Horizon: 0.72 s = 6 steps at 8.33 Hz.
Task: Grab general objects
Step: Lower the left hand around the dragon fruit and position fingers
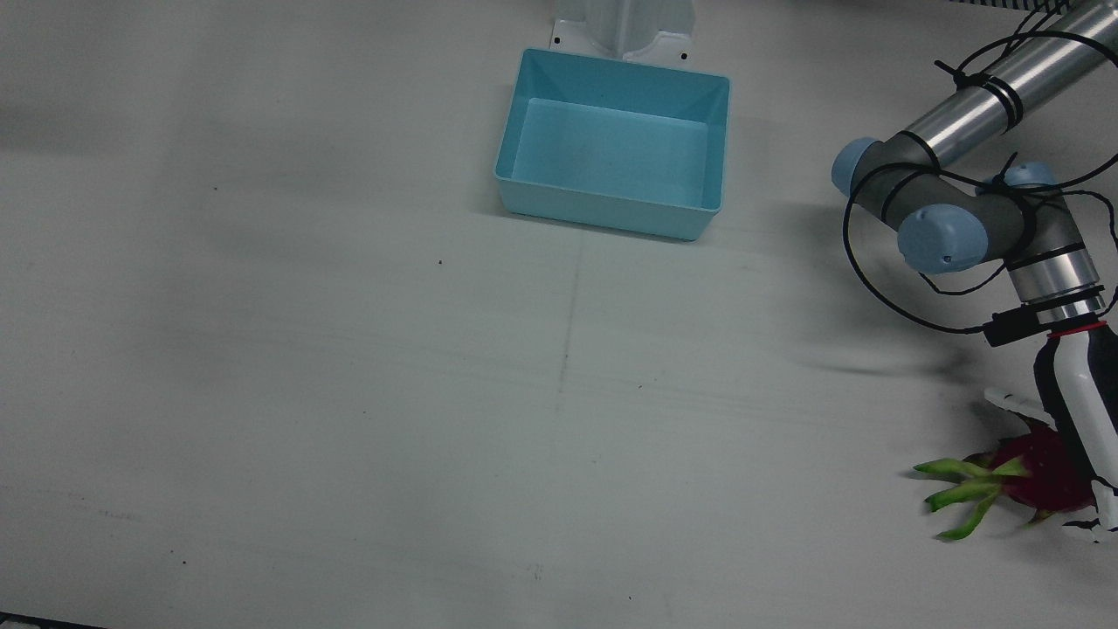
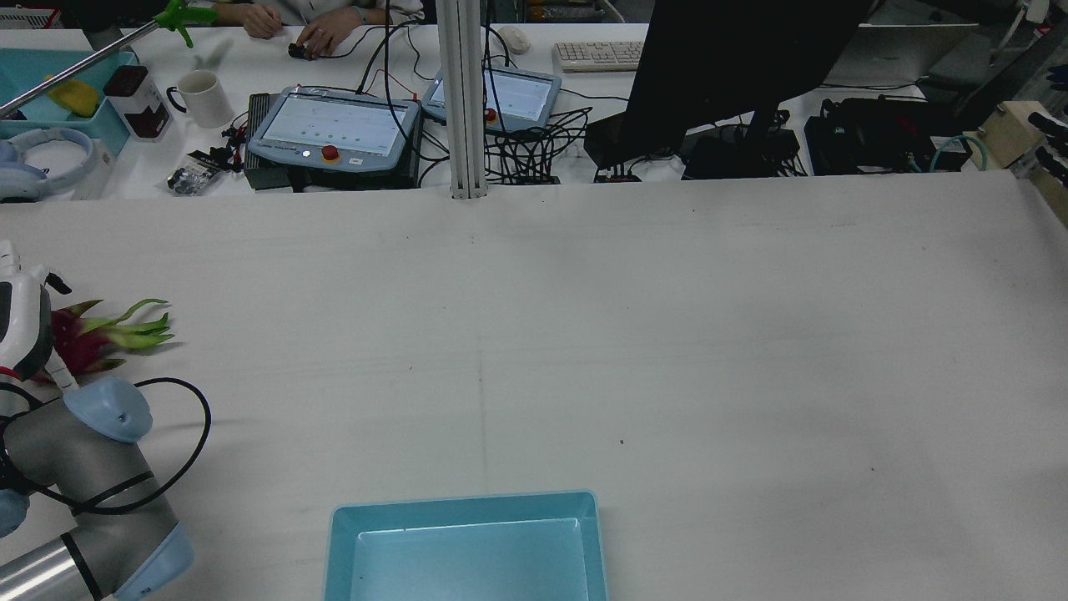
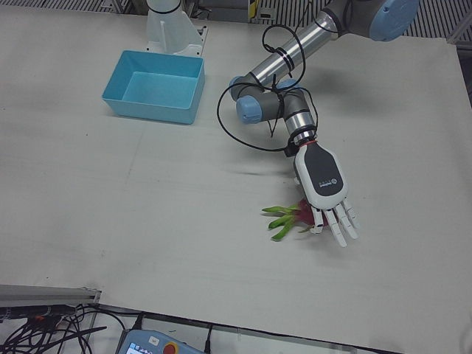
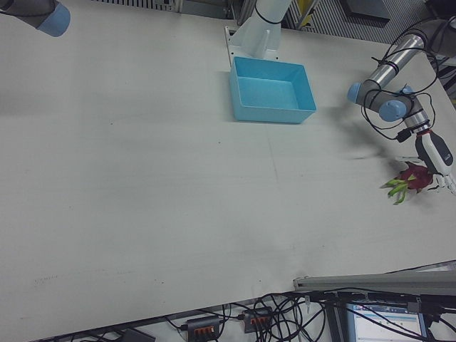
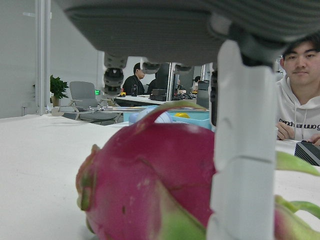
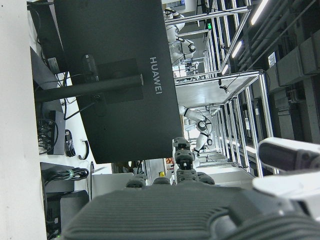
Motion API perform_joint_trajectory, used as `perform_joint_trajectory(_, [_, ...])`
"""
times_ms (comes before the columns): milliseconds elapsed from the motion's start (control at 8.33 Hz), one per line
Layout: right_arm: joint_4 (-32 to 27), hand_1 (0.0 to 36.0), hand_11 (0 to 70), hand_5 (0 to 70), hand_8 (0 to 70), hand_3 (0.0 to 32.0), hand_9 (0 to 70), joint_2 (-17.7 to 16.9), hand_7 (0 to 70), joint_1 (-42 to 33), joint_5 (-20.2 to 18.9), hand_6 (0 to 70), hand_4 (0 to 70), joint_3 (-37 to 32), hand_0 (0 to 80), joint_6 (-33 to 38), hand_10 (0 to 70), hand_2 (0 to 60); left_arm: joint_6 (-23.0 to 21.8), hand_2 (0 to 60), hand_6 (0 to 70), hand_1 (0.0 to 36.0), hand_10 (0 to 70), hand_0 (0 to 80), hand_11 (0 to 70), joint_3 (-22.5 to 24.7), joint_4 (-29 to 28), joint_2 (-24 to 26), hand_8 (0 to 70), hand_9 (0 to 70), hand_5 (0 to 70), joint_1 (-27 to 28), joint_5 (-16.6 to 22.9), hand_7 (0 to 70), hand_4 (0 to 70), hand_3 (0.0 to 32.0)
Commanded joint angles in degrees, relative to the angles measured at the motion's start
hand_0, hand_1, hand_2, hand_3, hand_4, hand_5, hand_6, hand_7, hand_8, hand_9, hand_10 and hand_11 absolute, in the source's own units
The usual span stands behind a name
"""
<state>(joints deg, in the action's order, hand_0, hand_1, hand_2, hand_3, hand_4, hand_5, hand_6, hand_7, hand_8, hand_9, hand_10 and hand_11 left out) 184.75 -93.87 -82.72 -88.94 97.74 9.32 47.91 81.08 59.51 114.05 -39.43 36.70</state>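
Step in hand looks like closing on the dragon fruit (image 3: 301, 213): best to keep the palm centred on the red body, not the green leaf tips, & curl evenly so it isn't rolling off the counter (image 3: 110, 192).

Left hand (image 3: 327, 198) is turned sideways right beside the fruit, lower right of the left-front view; its fingers (image 3: 341, 226) are stretched out & apart, nothing held. In the left hand view one finger (image 5: 243, 150) is hanging beside the fruit; contact – can't tell.

Right hand (image 6: 200, 212): only its back is showing, far from the fruit; spread open.

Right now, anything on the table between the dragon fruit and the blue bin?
Nothing: the left-front view shows bare table between dragon fruit and blue bin.
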Motion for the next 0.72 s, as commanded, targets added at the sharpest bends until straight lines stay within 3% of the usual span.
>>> perform_joint_trajectory(0, [0.0,0.0,0.0,0.0,0.0,0.0,0.0,0.0,0.0,-0.1,0.0,0.0,0.0,0.0,0.0,0.0,0.0,0.0,0.2,27.2,0.0,36.0,0.0,80.0,3.4,-1.5,-1.0,0.0,3.1,0.0,0.0,3.6,-4.2,0.0,0.0,11.2])
perform_joint_trajectory(600, [0.0,0.0,0.0,0.0,0.0,0.0,0.0,0.0,0.0,0.0,0.0,0.0,0.0,0.0,0.0,0.0,0.0,0.0,0.3,26.9,0.0,36.0,0.0,80.0,3.9,-2.8,-1.7,0.3,3.1,0.0,0.0,2.7,-7.7,0.0,0.0,10.2])
